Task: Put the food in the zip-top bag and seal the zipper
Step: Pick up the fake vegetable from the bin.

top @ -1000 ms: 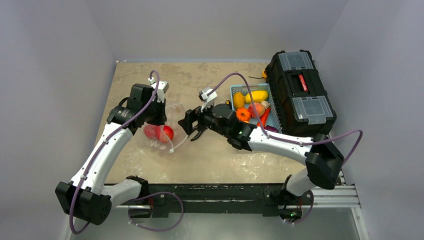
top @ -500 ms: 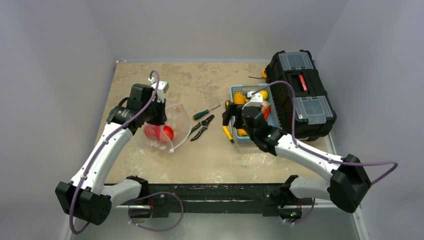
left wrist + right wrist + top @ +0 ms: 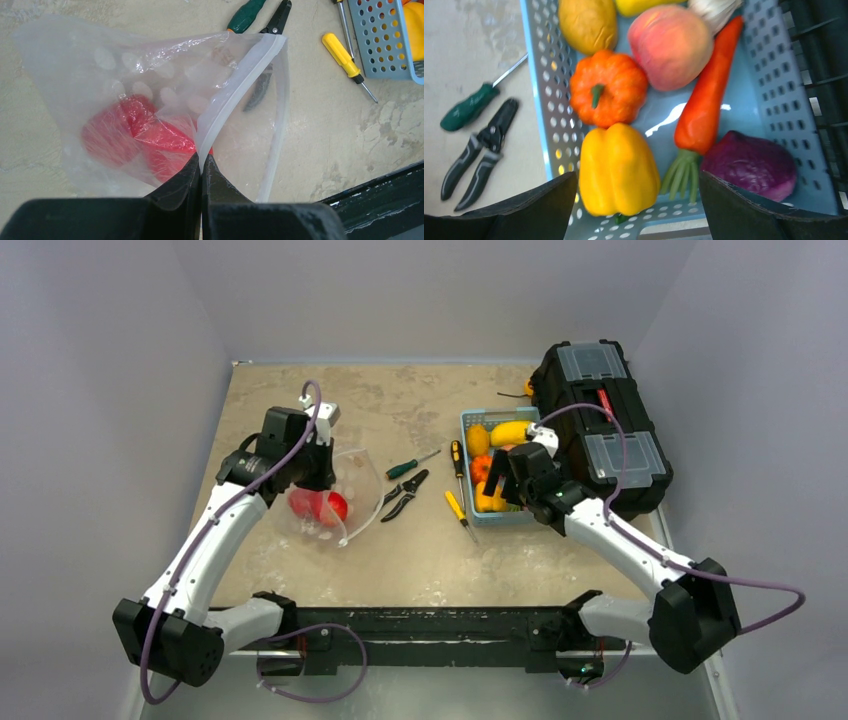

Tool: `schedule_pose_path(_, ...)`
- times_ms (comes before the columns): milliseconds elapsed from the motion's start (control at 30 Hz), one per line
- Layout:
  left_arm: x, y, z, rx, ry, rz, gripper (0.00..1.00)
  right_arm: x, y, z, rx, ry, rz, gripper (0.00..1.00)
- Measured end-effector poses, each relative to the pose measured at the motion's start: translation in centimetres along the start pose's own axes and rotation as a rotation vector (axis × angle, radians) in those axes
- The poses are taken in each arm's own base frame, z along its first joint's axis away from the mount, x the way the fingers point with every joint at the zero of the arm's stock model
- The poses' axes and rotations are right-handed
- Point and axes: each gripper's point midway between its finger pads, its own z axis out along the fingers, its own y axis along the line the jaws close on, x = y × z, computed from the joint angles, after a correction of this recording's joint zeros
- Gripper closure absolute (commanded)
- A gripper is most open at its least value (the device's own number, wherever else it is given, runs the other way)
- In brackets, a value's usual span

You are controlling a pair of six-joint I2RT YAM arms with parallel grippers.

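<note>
The clear polka-dot zip-top bag (image 3: 345, 485) lies left of centre with red food (image 3: 318, 506) inside. My left gripper (image 3: 318, 475) is shut on the bag's zipper strip (image 3: 235, 90) and holds the mouth open; the left wrist view shows the gripper (image 3: 201, 161) and the red food (image 3: 135, 132). My right gripper (image 3: 497, 482) is open and empty over the light blue basket (image 3: 468, 420). Between its jaws (image 3: 636, 186) lies a yellow pepper (image 3: 616, 167), with an orange pumpkin (image 3: 607, 93), a peach (image 3: 669, 45), a carrot (image 3: 706, 105) and a purple cabbage (image 3: 751, 165) around it.
A green screwdriver (image 3: 412, 465) and pliers (image 3: 404, 495) lie between bag and basket. Two yellow-handled screwdrivers (image 3: 457, 480) lie by the basket's left wall. A black toolbox (image 3: 600, 420) stands right of the basket.
My right gripper has swung from the bag's mouth rightward to above the basket. My left gripper has stayed shut on the bag's edge.
</note>
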Motion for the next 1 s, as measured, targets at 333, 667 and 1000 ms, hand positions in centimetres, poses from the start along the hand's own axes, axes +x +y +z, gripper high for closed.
schedule_pose_path(333, 0.1, 0.0, 0.2, 0.002, 0.009, -0.001, 1.0, 4.3, 1.2, 2.3, -0.056, 0.177, -0.088, 0.16)
schedule_pose_path(667, 0.1, 0.0, 0.2, 0.003, 0.011, -0.001, 1.0, 4.7, 2.4, 3.6, -0.102, 0.186, -0.098, 0.26)
schedule_pose_path(1000, 0.2, -0.1, 0.2, 0.004, 0.013, -0.001, 1.0, 5.1, 2.8, 4.0, -0.124, 0.198, -0.112, 0.54)
